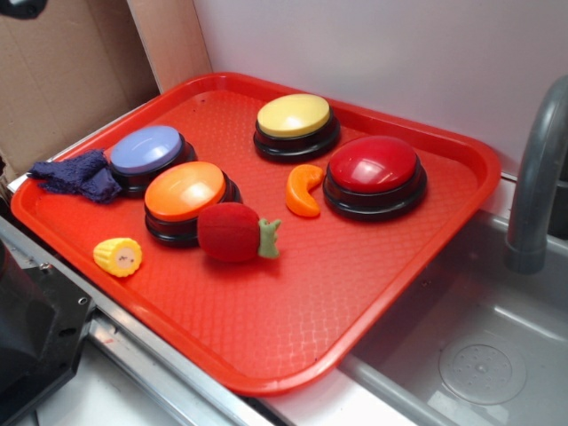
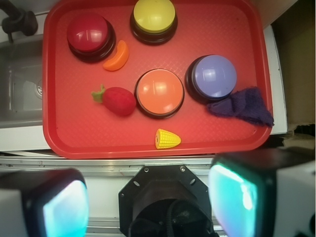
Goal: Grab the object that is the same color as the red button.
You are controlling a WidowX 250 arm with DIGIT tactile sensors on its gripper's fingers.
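Note:
A fuzzy dark-red plush object [image 1: 230, 232] [image 2: 119, 100] with a green leafy end lies on the red tray [image 1: 284, 337] [image 2: 64, 138], touching the orange dome button [image 1: 185, 192] [image 2: 159, 92]. The glossy red button [image 1: 374, 165] [image 2: 88, 31] on its black base stands farther back on the tray. My gripper [image 2: 148, 200] hangs high above the robot base, off the tray's near edge, open, with nothing between its pads. The exterior view shows only a fingertip, at its top left corner.
The tray also carries a yellow button [image 1: 294, 116] [image 2: 154, 16], a lilac button [image 1: 145, 149] [image 2: 214, 76], an orange crescent toy [image 1: 304, 190] [image 2: 117, 57], a toy corn [image 1: 118, 256] [image 2: 167, 139] and a purple cloth [image 1: 78, 175] [image 2: 242, 106]. A sink [image 1: 479, 355] with a grey faucet [image 1: 535, 177] adjoins the tray.

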